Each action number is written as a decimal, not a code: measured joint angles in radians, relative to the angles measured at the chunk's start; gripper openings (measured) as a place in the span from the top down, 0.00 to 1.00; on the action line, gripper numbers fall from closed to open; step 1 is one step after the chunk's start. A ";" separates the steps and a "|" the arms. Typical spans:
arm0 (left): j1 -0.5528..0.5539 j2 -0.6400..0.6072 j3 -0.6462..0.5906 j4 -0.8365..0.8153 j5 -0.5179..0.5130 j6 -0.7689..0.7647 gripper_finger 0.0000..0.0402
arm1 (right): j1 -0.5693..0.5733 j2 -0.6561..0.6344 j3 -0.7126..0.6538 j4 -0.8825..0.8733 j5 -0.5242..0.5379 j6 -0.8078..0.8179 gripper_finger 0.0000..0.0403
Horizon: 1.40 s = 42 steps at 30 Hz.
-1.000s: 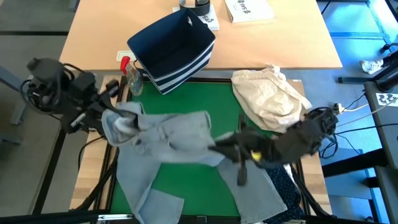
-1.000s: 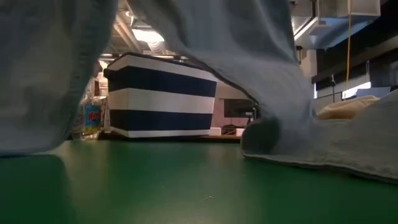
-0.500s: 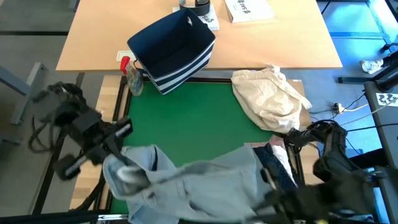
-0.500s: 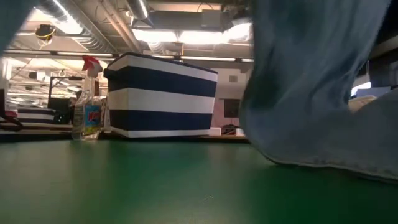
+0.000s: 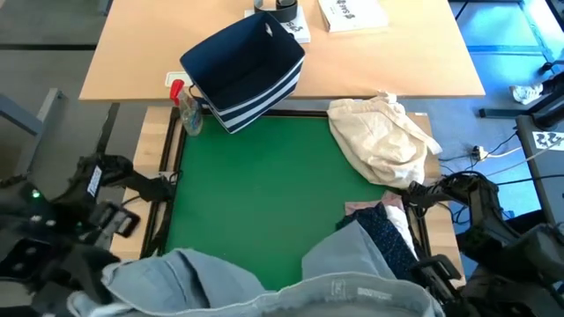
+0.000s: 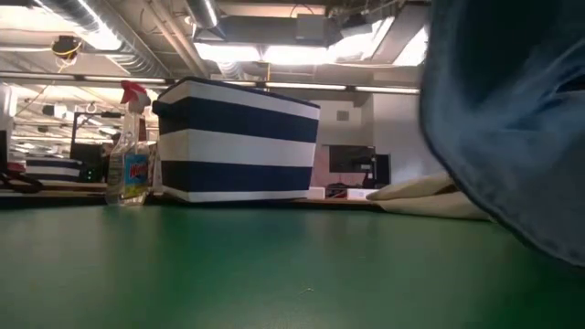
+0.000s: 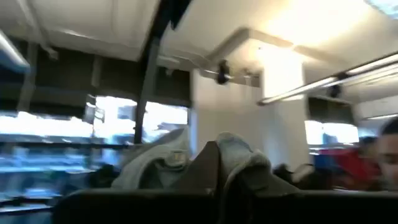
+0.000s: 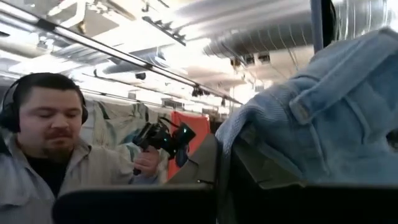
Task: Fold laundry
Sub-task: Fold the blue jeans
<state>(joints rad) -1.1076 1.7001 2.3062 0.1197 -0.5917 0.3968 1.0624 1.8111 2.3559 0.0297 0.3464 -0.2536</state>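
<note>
Both grippers clamped on jeans (image 5: 264, 286) waistband (L (image 7: 214, 165), R (image 8: 224, 165)); keep tension even, lay flat on mat (image 5: 264, 176).

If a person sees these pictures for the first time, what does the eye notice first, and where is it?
First, the light grey jeans, stretched along the near edge of the green mat between both arms; the left gripper and right gripper each have fingers shut on the denim. Next, the navy bin with white stripes beyond the mat's far edge, and the cream cloth bundle at its far right corner.
</note>
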 joint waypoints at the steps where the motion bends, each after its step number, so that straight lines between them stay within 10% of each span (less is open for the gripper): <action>1: -0.012 0.004 0.000 0.030 -0.020 0.045 0.98 | -0.007 0.000 0.000 0.010 -0.013 -0.028 0.95; 15: -0.109 -0.037 0.051 0.198 -0.303 0.861 0.97 | -0.315 -0.011 0.000 0.017 -0.379 -0.095 0.95; 21: -0.108 -0.149 0.051 0.200 -0.620 1.059 0.97 | -0.475 -0.086 0.002 -0.226 -0.120 -0.165 0.95; 31: 0.029 -0.363 0.049 0.058 -0.636 1.028 0.97 | -0.653 -0.109 0.000 -0.597 0.429 -0.169 0.95; 42: 0.054 -0.478 0.047 0.007 -0.586 1.033 0.97 | -0.928 -0.183 0.001 -1.076 0.419 0.061 0.95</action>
<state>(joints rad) -1.0534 1.2222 2.3528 0.1265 -1.1772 1.4300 0.1344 1.6282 2.3566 -1.0459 0.7650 -0.1928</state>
